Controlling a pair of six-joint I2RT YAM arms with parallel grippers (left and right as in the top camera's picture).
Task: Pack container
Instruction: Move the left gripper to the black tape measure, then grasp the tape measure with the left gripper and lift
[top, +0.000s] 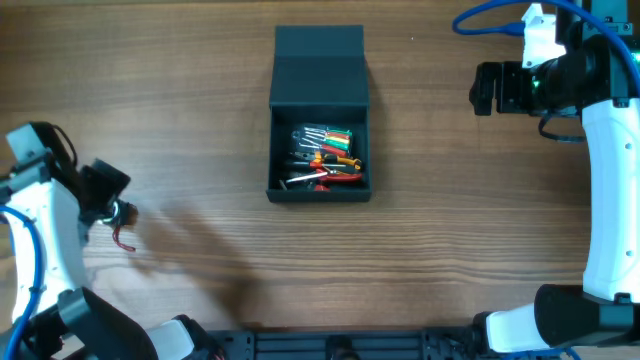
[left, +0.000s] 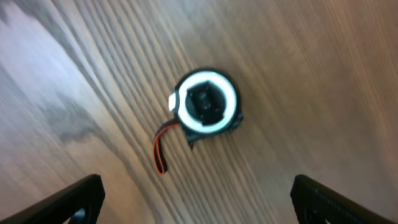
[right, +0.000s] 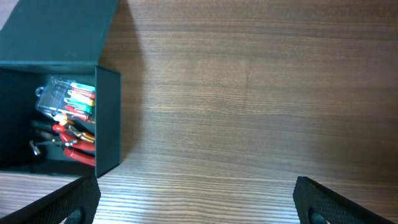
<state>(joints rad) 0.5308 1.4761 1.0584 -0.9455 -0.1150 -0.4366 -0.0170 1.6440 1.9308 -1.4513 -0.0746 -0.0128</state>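
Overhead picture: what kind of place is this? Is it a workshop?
Probably a robot lab workbench. The left arm and right arm flank a wooden table, the open container holds hand tools, and a tape measure lies by the left hand.

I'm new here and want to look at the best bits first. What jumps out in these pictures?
The dark box in the middle of the wooden table stands open, with a jumble of red, orange and green hand tools inside. Far off to the left, a round black gadget with a bright white ring and a red loop lies alone on the wood, right under the left gripper, whose fingers are spread wide.
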